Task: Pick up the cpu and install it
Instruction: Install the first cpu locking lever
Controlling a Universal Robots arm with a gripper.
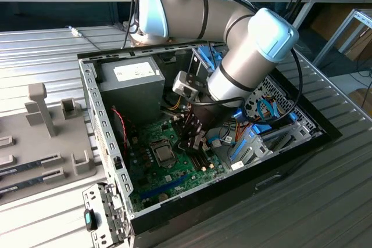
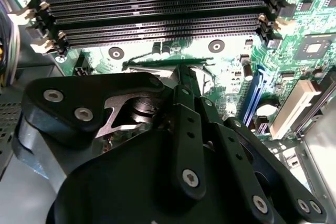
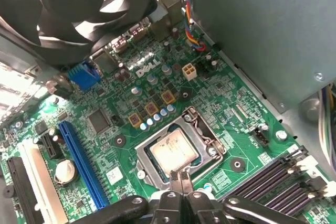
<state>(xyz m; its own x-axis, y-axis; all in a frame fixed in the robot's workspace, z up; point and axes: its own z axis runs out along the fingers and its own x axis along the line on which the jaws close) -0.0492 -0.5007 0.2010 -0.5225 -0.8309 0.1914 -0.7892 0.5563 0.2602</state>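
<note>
My fingers (image 3: 181,179) are pressed together tip to tip with nothing between them, poised at the edge of the socket frame (image 3: 210,129), just beside the cpu (image 3: 173,150). The cpu lies flat inside that frame on the green motherboard (image 3: 247,108); its top is a dull silver-grey square with faint print, seated level, with the frame's metal border around it. In the second wrist view the black gripper (image 2: 186,77) linkage blocks most of the socket, and beyond it run the black memory slots (image 2: 157,14). Around the socket I see small capacitors (image 3: 157,111), a blue expansion slot (image 3: 84,163), and a black fan (image 3: 73,3) overhead. In the exterior view the arm (image 1: 250,56) reaches down into the open computer case (image 1: 104,137), beside the grey power-supply box (image 1: 131,82); the case rests on a ribbed metal table (image 1: 325,190), with a grey parts tray (image 1: 40,137) at the exterior view's left.
</note>
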